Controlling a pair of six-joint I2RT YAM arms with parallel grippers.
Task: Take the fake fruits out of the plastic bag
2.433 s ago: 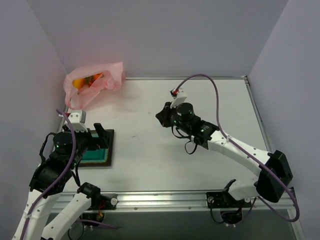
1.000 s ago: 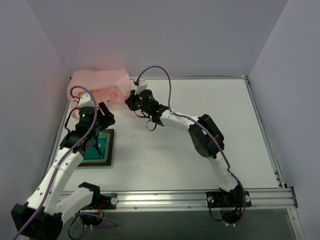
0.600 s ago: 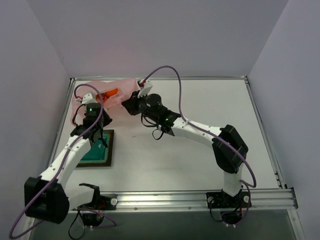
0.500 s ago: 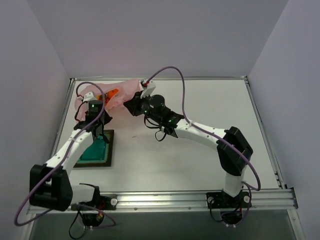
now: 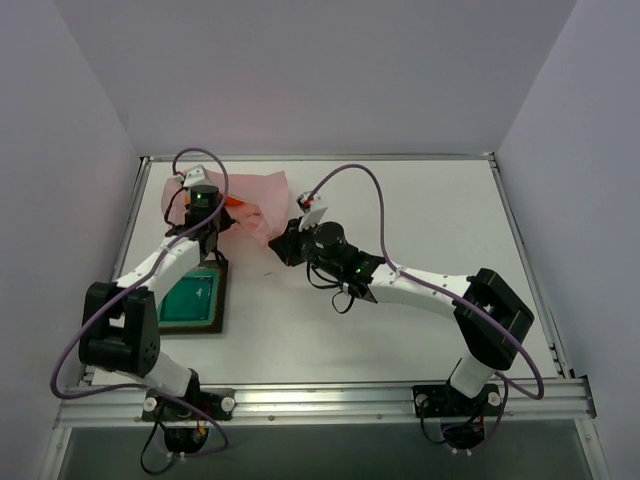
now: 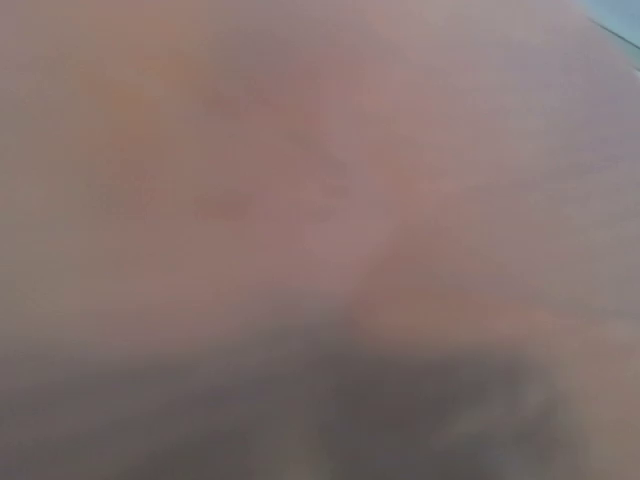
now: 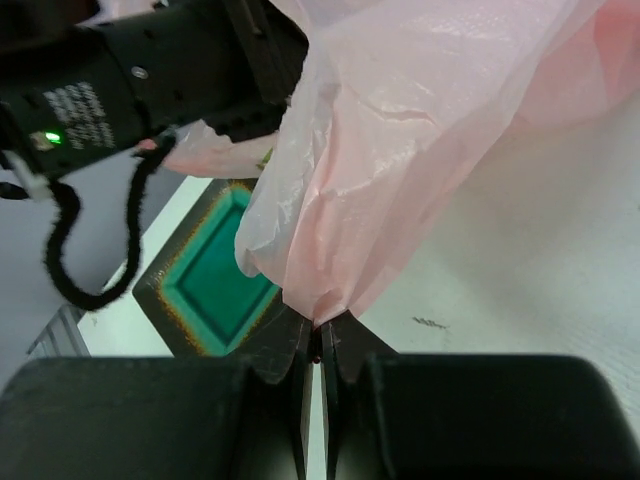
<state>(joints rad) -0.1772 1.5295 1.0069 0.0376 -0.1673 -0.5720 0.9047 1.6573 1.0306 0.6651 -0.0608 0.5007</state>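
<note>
The pink plastic bag (image 5: 262,198) lies crumpled at the far left of the table. My right gripper (image 7: 318,335) is shut on a gathered corner of the bag (image 7: 400,150), which stretches up and away from its fingertips. In the top view the right gripper (image 5: 284,243) sits at the bag's near right corner. My left gripper (image 5: 220,214) is pushed against the bag's left side. The left wrist view is a pink blur with its fingers hidden. A small orange-red patch of the fake fruits (image 5: 232,201) shows through the film beside the left wrist.
A dark square tray with a teal inside (image 5: 190,300) lies near the left edge, just in front of the bag, and shows under the bag in the right wrist view (image 7: 215,275). The left wall stands close behind the left arm.
The left gripper has moved up to the bag and closed. The right gripper has drawn the bag's corner toward the near side and right. The bag has shifted right and spread flatter.
</note>
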